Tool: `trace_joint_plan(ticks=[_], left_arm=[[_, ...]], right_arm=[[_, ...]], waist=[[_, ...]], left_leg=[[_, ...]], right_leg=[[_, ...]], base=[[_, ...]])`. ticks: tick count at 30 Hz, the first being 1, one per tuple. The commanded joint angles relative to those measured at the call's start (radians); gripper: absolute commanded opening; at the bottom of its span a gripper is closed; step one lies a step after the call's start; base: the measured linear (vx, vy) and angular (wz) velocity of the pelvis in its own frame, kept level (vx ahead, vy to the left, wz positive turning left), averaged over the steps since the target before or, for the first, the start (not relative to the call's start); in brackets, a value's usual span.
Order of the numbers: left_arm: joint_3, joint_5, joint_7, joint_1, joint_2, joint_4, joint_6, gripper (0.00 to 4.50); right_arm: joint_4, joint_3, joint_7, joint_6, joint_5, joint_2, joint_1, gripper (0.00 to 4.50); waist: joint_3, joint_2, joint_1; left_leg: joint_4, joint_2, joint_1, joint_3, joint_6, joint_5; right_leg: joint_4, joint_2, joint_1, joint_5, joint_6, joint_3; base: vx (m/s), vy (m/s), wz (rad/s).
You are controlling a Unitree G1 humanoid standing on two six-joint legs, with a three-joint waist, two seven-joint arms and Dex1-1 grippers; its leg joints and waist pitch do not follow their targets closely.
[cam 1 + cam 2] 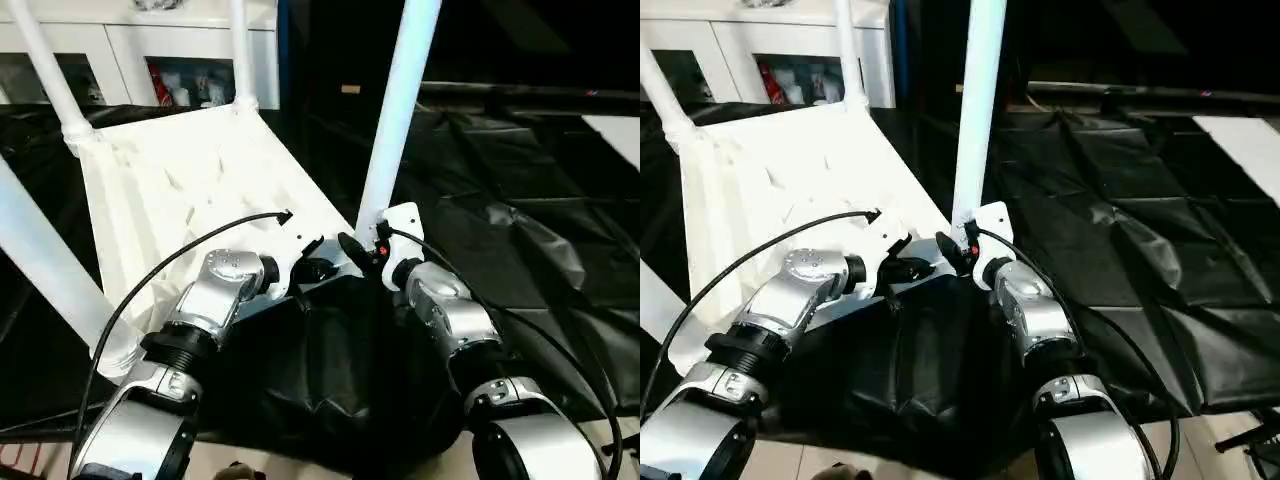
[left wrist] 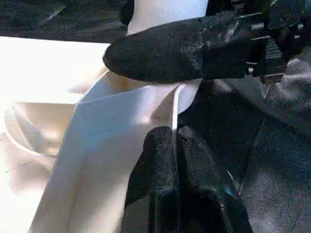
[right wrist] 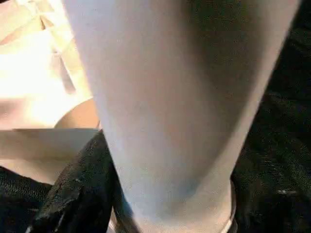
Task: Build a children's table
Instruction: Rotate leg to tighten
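One white tabletop is lying underside up; four white tubular legs are standing in its corner sockets, nearest among them the leg at the front left; two silver forearms are showing; one white cabinet is standing behind.

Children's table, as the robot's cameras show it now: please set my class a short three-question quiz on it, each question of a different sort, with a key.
1. True or false: the tabletop lies with its ribbed underside facing up.
2. How many legs stand upright in its corner sockets?
3. The left claw is shut on: A) a leg; B) the tabletop's thin rim; C) the black cloth.

Key: 1 true; 2 four; 3 B.
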Motion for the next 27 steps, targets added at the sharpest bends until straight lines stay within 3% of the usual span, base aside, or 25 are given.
trace_joint_plan(ticks=[1,4,5,13,17,21,24,27], left_arm=[[-0.002,-0.036,-0.010,-0.050,-0.039,-0.022,-0.064,0.00],[-0.022,-0.048,-0.082,-0.029,-0.014,-0.044,-0.084,0.00],[-0.029,-0.059,-0.119,-0.017,-0.003,-0.060,-0.085,0.00],[-0.059,-0.095,-0.307,0.039,0.068,-0.121,-0.106,0.00],[-0.086,-0.111,-0.423,0.065,0.114,-0.161,-0.083,0.00],[-0.101,-0.117,-0.469,0.079,0.136,-0.190,-0.059,0.00],[-0.109,-0.117,-0.497,0.090,0.148,-0.208,-0.054,0.00],[-0.118,-0.122,-0.522,0.098,0.162,-0.223,-0.037,0.00]], right_arm=[[0.002,0.084,0.182,0.024,0.027,0.061,0.009,3.38],[-0.019,0.133,0.285,0.013,0.012,0.013,0.020,3.46],[-0.028,0.148,0.329,-0.003,0.009,-0.009,0.027,3.68],[-0.140,0.183,0.610,0.041,0.052,-0.121,0.072,3.68],[-0.188,0.229,0.745,0.065,0.058,-0.186,0.098,3.68],[-0.206,0.252,0.800,0.077,0.049,-0.210,0.113,3.68],[-0.234,0.262,0.845,0.106,0.057,-0.222,0.124,3.47],[-0.254,0.269,0.868,0.127,0.071,-0.226,0.130,3.16]], waist=[[-0.072,0.002,0.006],[-0.070,0.002,0.007],[-0.068,0.002,0.007],[-0.067,0.003,0.010],[-0.068,0.004,0.034],[-0.065,0.003,0.039],[-0.064,0.002,0.041],[-0.065,0.003,0.042]], left_leg=[[-0.060,0.057,0.011,-0.032,0.037,-0.220],[-0.061,0.061,0.013,-0.034,0.043,-0.234],[-0.063,0.063,0.013,-0.035,0.040,-0.239],[-0.063,0.067,0.015,-0.033,0.042,-0.246],[-0.062,0.073,0.018,-0.029,0.047,-0.236],[-0.065,0.072,0.018,-0.031,0.033,-0.256],[-0.066,0.071,0.020,-0.033,0.023,-0.270],[-0.067,0.072,0.020,-0.033,0.023,-0.269]], right_leg=[[-0.087,-0.102,0.052,-0.259,-0.188,0.060],[-0.091,-0.099,0.050,-0.295,-0.182,0.057],[-0.090,-0.101,0.048,-0.299,-0.183,0.057],[-0.087,-0.098,0.048,-0.302,-0.195,0.058],[-0.083,-0.100,0.045,-0.278,-0.201,0.059],[-0.086,-0.100,0.044,-0.325,-0.190,0.058],[-0.091,-0.102,0.042,-0.377,-0.175,0.059],[-0.090,-0.101,0.041,-0.371,-0.175,0.059]], base=[[0.000,0.000,0.00],[0.000,0.000,0.00],[0.000,0.000,0.00],[0.000,0.000,0.00],[0.000,0.000,0.00],[0.000,0.000,0.00],[0.000,0.000,0.00],[0.000,0.000,0.00]])
